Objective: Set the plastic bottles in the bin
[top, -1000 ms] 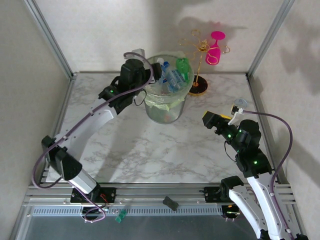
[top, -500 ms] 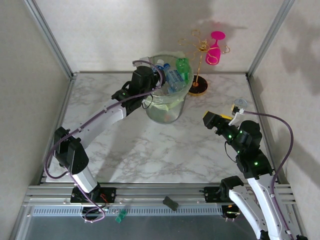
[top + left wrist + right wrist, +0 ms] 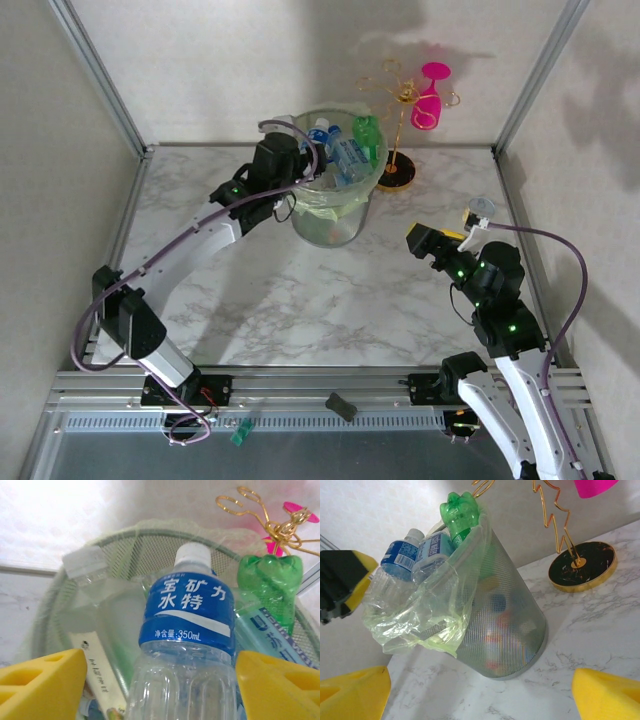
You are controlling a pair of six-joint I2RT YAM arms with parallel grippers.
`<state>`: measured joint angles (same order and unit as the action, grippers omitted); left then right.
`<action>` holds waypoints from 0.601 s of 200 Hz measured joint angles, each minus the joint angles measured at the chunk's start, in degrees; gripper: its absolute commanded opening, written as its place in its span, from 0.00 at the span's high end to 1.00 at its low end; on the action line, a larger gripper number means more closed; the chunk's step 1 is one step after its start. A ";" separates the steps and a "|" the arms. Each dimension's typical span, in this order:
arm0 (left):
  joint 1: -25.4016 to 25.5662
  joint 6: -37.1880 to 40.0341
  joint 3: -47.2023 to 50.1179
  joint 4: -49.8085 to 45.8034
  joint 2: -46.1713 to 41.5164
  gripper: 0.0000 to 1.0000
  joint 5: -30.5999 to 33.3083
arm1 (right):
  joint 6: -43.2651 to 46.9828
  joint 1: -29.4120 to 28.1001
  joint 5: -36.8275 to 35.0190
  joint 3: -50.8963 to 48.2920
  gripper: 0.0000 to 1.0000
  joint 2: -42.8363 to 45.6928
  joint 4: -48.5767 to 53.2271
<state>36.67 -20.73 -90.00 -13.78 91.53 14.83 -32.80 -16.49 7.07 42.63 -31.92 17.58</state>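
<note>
The bin [image 3: 335, 218] is a round mesh basket with a pale green liner, standing at the back middle of the table. It is heaped with plastic bottles, among them a blue-labelled one [image 3: 350, 155] and a green one [image 3: 366, 133]. My left gripper [image 3: 303, 160] reaches over the bin's left rim. In the left wrist view a clear bottle with a blue label [image 3: 187, 615] lies on the heap between my left gripper's [image 3: 160, 690] spread yellow fingers, with a gap on its left side. My right gripper [image 3: 418, 240] stands open to the right, facing the bin [image 3: 505, 615].
A gold wire stand [image 3: 397, 168] with a pink wine glass [image 3: 430, 100] stands just right of the bin. Its black base [image 3: 580, 565] is near the bin's foot. Marble table lies between the bin and both arm bases. Frame posts mark the back corners.
My left gripper came lower over the bin's left rim, then eased back a little. Its jaws have widened around the blue-labelled bottle. The right arm stayed still.
</note>
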 measured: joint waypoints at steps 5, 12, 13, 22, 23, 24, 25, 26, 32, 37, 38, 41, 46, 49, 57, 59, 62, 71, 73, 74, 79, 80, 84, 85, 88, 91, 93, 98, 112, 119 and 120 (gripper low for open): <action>0.00 0.39 0.00 -0.04 -0.90 0.19 -0.02 | 0.00 0.02 -0.02 0.00 0.05 0.13 0.07; 0.00 0.96 -0.02 -0.02 -2.08 0.18 -0.24 | 0.00 0.00 -0.26 0.00 0.03 0.31 0.15; 0.00 1.20 -0.02 0.00 -2.36 0.18 -0.26 | 0.02 0.02 -0.31 0.00 0.03 0.33 0.17; 0.00 1.73 -0.02 0.02 -4.00 0.17 -0.63 | 0.26 0.02 -0.66 0.00 0.01 0.52 0.28; 0.00 1.73 -0.04 0.02 -4.15 0.17 -0.66 | 0.28 0.00 -0.70 0.00 0.01 0.52 0.28; 0.00 1.77 -0.04 0.04 -4.31 0.17 -0.68 | 0.26 0.02 -0.72 0.00 0.01 0.55 0.28; 0.00 1.95 -0.04 0.04 -4.61 0.16 -0.68 | 0.20 0.00 -0.87 0.00 0.01 0.61 0.31; 0.00 2.05 -0.04 0.07 -4.76 0.16 -0.68 | 0.17 0.02 -0.90 0.00 0.01 0.61 0.31; 0.00 2.54 -0.04 0.11 -5.92 0.16 -1.01 | 0.37 0.02 -1.05 0.00 0.01 0.72 0.35; 0.00 2.84 -0.04 0.17 -6.82 0.15 -1.29 | 0.44 0.02 -1.05 0.00 0.01 0.81 0.42; 0.00 2.93 -0.04 0.22 -6.97 0.15 -1.31 | 0.44 0.02 -1.07 0.00 0.01 0.83 0.42; 0.00 3.26 -0.04 0.24 -7.65 0.14 -1.57 | 0.46 0.02 -1.05 0.00 0.01 0.92 0.44; 0.00 3.72 0.00 0.28 -8.61 0.13 -1.79 | 0.48 0.00 -1.03 0.00 0.01 1.05 0.48; 0.00 3.85 0.04 0.33 -9.11 0.11 -2.03 | 0.50 0.00 -1.01 0.00 0.01 1.14 0.48; 0.00 4.42 0.50 0.63 -10.69 0.01 -2.93 | 0.61 0.02 -0.94 0.00 0.01 1.49 0.48; 0.00 4.96 0.79 0.76 -11.26 0.01 -3.28 | 0.61 0.02 -0.90 0.00 0.01 1.57 0.48; 0.00 4.87 1.25 1.14 -11.87 0.00 -3.72 | 0.63 0.02 -0.85 0.00 0.01 1.79 0.48; 0.00 5.62 3.39 1.97 -14.51 0.00 -5.22 | 0.66 0.00 -0.85 0.00 0.01 2.64 0.46; 0.00 5.70 3.80 2.03 -15.04 0.00 -5.51 | 0.70 0.00 -0.87 0.00 0.01 2.91 0.44; 0.00 5.79 4.26 2.27 -15.52 0.00 -5.88 | 0.72 0.00 -0.87 0.00 0.01 3.02 0.44; 0.00 5.90 5.99 2.84 -17.22 0.00 -6.73 | 0.92 0.02 -0.92 0.00 0.01 3.65 0.42; 0.00 5.92 6.27 2.97 -17.51 0.00 -6.80 | 0.96 0.02 -0.96 0.00 0.01 3.76 0.42; 0.00 6.01 7.87 3.76 -18.82 0.00 -7.63 | 1.16 0.00 -1.07 0.00 0.01 4.39 0.37; 0.00 6.01 8.46 3.91 -19.41 0.00 -7.85 | 1.18 0.02 -1.09 0.00 0.01 4.48 0.37; 0.00 6.03 9.86 4.74 -20.57 0.00 -8.24 | 1.33 0.02 -1.31 0.00 0.01 4.98 0.33; 0.00 6.05 11.28 5.33 -21.70 0.00 -8.61 | 1.51 0.02 -1.53 0.00 0.01 5.60 0.22; 0.00 6.05 12.24 5.64 -22.69 0.00 -8.92 | 1.64 0.02 -1.86 0.00 0.01 6.01 0.20; 0.00 6.03 14.67 6.64 -24.68 0.00 -9.44 | 1.77 0.02 -2.47 0.00 0.01 6.82 0.04; 0.00 5.90 21.05 8.76 -31.10 0.00 -10.71 | 2.14 0.02 -4.79 0.00 0.01 9.42 -0.50; 0.00 5.75 23.06 9.35 -33.62 0.00 -11.02 | 2.21 0.02 -6.10 0.02 0.01 10.43 -0.79; 0.00 5.70 23.43 9.40 -34.16 0.00 -11.13 | 2.21 0.02 -6.25 0.02 0.01 10.54 -0.83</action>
<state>36.67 -15.03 -66.57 -4.38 57.36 3.70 -30.59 -16.47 0.82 42.65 -21.39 16.75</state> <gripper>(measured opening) 0.994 0.987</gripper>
